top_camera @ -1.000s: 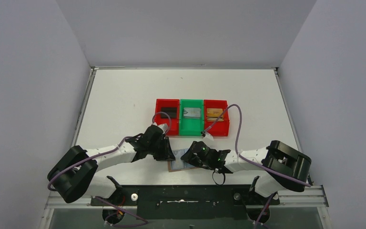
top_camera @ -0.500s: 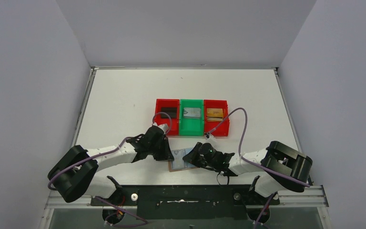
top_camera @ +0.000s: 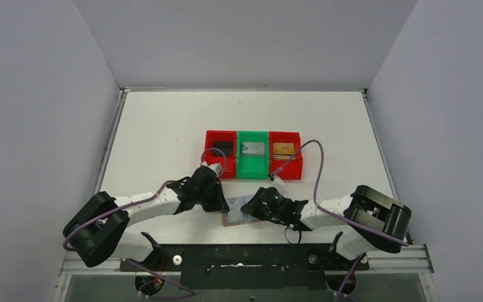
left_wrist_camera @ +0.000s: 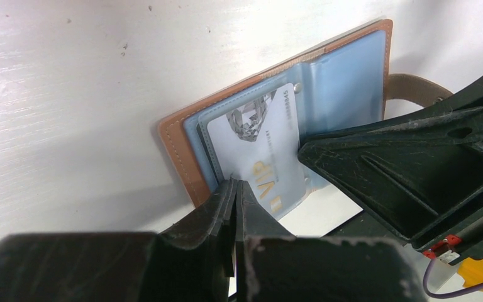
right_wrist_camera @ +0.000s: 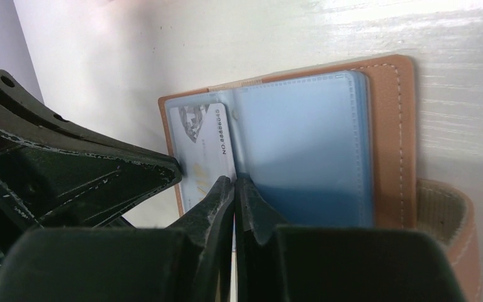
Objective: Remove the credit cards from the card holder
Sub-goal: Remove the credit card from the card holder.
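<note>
Since a second ago the right hand (top_camera: 256, 206) has crept a little to the right over the card holder (top_camera: 234, 219), while the left arm has hardly shifted.

On the left, the left hand (top_camera: 219, 202) is low on the desk (top_camera: 163, 126) at the card holder's left side. In its wrist view the left hand (left_wrist_camera: 234, 185) has its fingers pressed together, tips at the lower edge of a clear sleeve; I cannot tell if they pinch anything.

The card holder (left_wrist_camera: 177, 145) lies open and flat near the front edge of the desk, blue sleeves up. A pale card (left_wrist_camera: 258, 141) marked VIP is in its left sleeve. The strap (right_wrist_camera: 448, 214) sticks out on the right side.

The right hand (right_wrist_camera: 234, 184) also has its fingers together, tips touching the sleeve beside the card (right_wrist_camera: 204, 148).

Behind them stand three bins in a row, touching: a red bin (top_camera: 211, 157) with a black card (top_camera: 224, 148), a green bin (top_camera: 253, 168) with a grey card (top_camera: 253, 148), and a second red bin (top_camera: 287, 170) with a tan card (top_camera: 283, 150).
</note>
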